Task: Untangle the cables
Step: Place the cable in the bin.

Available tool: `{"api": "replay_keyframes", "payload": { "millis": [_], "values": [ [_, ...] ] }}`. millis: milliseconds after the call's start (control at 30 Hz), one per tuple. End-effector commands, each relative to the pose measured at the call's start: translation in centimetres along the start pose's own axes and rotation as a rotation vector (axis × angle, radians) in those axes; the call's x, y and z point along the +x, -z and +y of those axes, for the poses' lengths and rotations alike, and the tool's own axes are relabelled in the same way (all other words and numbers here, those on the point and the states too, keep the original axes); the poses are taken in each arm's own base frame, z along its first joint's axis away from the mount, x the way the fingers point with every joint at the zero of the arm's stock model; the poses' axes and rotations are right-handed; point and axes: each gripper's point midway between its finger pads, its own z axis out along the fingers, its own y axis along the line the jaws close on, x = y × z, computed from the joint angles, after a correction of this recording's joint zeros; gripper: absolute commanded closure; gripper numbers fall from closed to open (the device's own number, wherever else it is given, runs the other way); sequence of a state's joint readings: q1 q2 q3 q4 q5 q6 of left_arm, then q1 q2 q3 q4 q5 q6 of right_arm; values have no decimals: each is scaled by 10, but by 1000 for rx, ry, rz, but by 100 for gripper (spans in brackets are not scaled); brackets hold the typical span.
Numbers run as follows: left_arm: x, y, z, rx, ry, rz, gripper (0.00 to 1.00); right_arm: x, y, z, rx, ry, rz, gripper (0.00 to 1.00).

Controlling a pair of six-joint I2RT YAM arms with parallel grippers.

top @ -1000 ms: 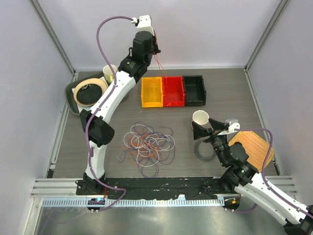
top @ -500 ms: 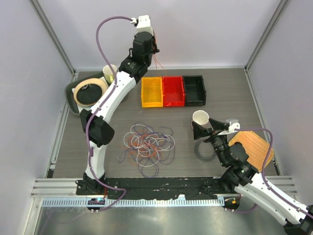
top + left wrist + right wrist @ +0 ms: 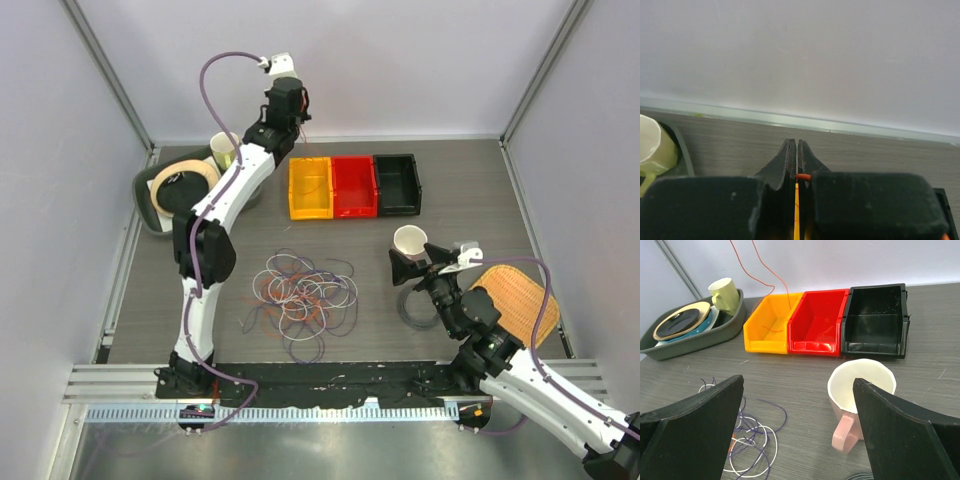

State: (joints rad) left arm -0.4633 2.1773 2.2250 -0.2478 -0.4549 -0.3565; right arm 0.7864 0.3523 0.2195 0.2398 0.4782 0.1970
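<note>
The cables (image 3: 305,295) lie in a tangle of white, orange and purple loops on the table between the arms; the right wrist view shows their edge (image 3: 747,437). My left gripper (image 3: 290,98) is raised high at the back wall, shut (image 3: 797,150) on one thin orange cable (image 3: 796,200). That cable (image 3: 760,265) hangs down into the yellow bin (image 3: 765,346). My right gripper (image 3: 412,265) stands wide open (image 3: 797,382) low over the table, empty, with the tangle to its left and a pink mug straight ahead of it.
Yellow (image 3: 293,190), red (image 3: 355,212) and black (image 3: 397,210) bins stand in a row at the back. The pink mug (image 3: 409,240) and a grey cord coil (image 3: 415,312) are by the right gripper. A wicker tray (image 3: 515,300) lies right. A green tray (image 3: 145,215) with plates and a green mug (image 3: 225,150) sits left.
My left arm has swung a little to the left and lower along the back wall, still holding the orange cable. The right arm has shifted only slightly.
</note>
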Motion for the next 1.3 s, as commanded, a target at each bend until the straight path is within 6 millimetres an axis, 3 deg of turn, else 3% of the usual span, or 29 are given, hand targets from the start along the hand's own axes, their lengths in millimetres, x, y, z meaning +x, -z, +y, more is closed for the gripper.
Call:
{"api": "replay_keyframes", "payload": {
  "millis": [0,133,333,533,800,967,1000,1033,1067,1100,1200,1267],
  "values": [
    [0,-3,-18,49,68,1,100,-16,-2,1,10,-23,-59,3],
    [2,-4,-29,87,111,18,100,-16,-2,1,10,-25,-62,3],
    [-34,20,-45,92,103,-70,100,-17,-2,1,6,-28,-64,3],
    [-39,40,-62,116,95,-77,100,-17,-1,0,12,-26,-68,3],
    [-61,49,-64,81,27,-143,100,-18,0,-1,13,-34,-74,3],
    [-77,56,-45,-24,-173,-212,100,-18,0,-2,19,-30,-71,3],
    [-59,50,-37,-58,-234,-186,100,-18,0,-2,16,-29,-70,3],
    [-67,53,-31,-78,-268,-221,100,-18,0,-2,18,-28,-69,3],
    [-63,51,-20,-121,-313,-222,100,-19,1,-2,20,-27,-71,3],
    [-41,45,-5,-155,-408,-181,100,-20,1,-3,25,-26,-72,3],
    [-29,41,21,-193,-458,-140,100,-22,2,-5,30,-34,-85,3],
    [-36,45,30,-203,-453,-144,100,-22,3,-5,28,-33,-87,3]
  ]
}}
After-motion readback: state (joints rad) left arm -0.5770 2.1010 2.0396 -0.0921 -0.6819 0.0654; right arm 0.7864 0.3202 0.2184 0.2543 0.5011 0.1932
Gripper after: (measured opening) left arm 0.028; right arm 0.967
